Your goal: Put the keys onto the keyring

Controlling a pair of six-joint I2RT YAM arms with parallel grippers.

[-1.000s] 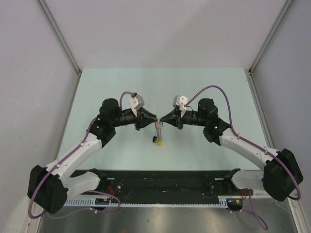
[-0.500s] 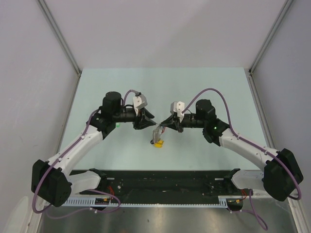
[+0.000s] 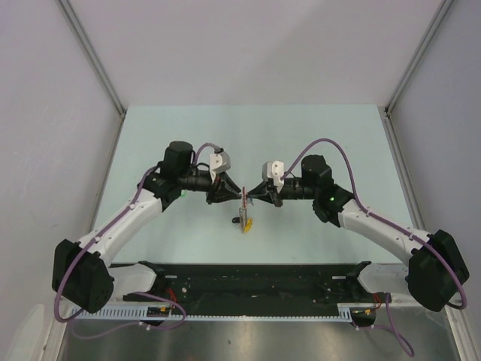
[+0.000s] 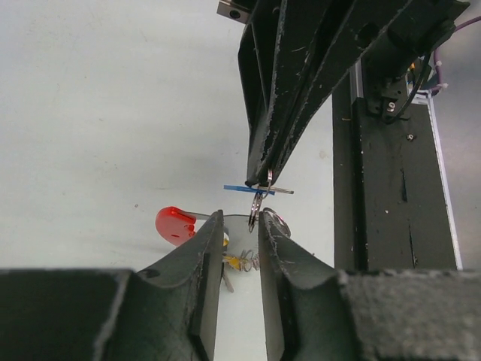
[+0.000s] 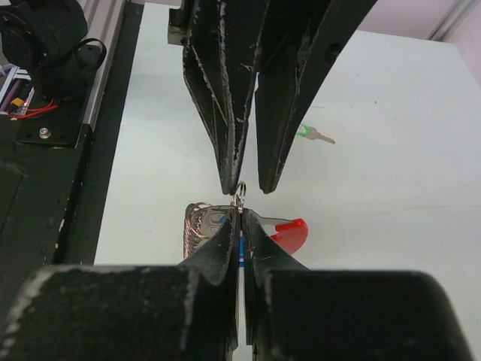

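The step in hand is the threading of a further key. The right claw (image 4: pixel 259 177) is pressed together on the blue key (image 4: pixel 239 187), just at the small split ring (image 5: pixel 240 194) of the keyring (image 5: pixel 201 226). The left claw (image 5: pixel 242 180) faces it tip to tip, with its jaws apart and clamped on nothing; the ring stands just at the mouth of its gap.

The keyring is above the middle of the surface (image 3: pixel 188 135), between the two claws. It seems to hang from the ring, with the yellow and black caps (image 3: pixel 246 222) lowest – I cannot tell if they touch the surface.

The blue key is seen edge-on. In the left wrist view its long axis lies level and crosswise to the right claw, with the blue cap to one side and the bare metal to the other. The ring stands nearly upright.

I judge that the next move calls for the left claw to close on the ring and steady it, so that the key's hole can pass onto the wire – a very fine alignment. The green key (image 5: pixel 310 133) lies flat on the surface, well apart, not yet taken.
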